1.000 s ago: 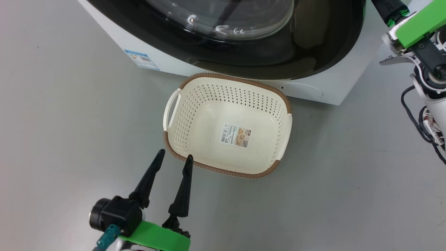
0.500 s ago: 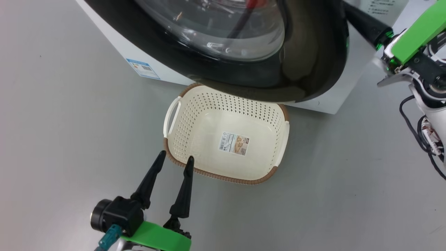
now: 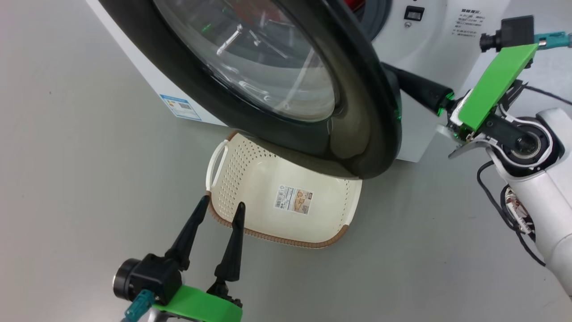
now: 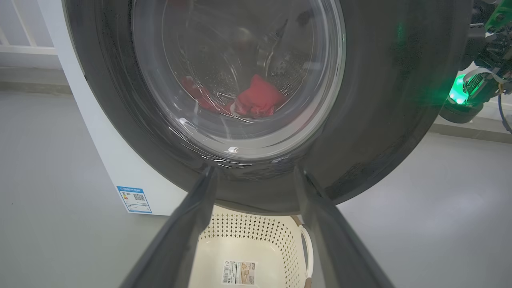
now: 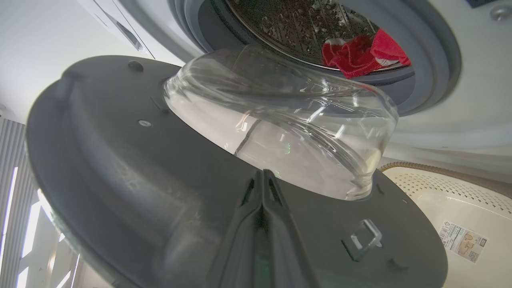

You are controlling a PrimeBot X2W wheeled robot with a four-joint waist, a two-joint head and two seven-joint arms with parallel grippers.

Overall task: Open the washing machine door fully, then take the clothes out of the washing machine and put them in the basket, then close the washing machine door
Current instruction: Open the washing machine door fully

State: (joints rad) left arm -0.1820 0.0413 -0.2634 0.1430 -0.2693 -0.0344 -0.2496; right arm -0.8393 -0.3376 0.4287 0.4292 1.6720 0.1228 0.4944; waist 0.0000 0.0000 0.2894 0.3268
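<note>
**Half-open washing machine door (image 3: 366,134) over the basket (image 3: 321,214)**

At the basket's near-left corner: left gripper (image 3: 223,202), fingers spread wide, grasping nothing. Above the basket's far half: the door's black rim and glass bowl, standing partway open. Behind the basket: washing machine (image 3: 429,44), red clothes (image 5: 360,54) lying in its drum. Right of the basket: right gripper (image 5: 263,176), fingers pressed together, tips at the door's inner face.

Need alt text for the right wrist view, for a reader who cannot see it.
The right gripper, shut, points at the dark inner face of the partly open washing machine door, below its bulging glass bowl. Beyond, red clothes lie in the steel drum; the cream basket shows at lower right.
</note>
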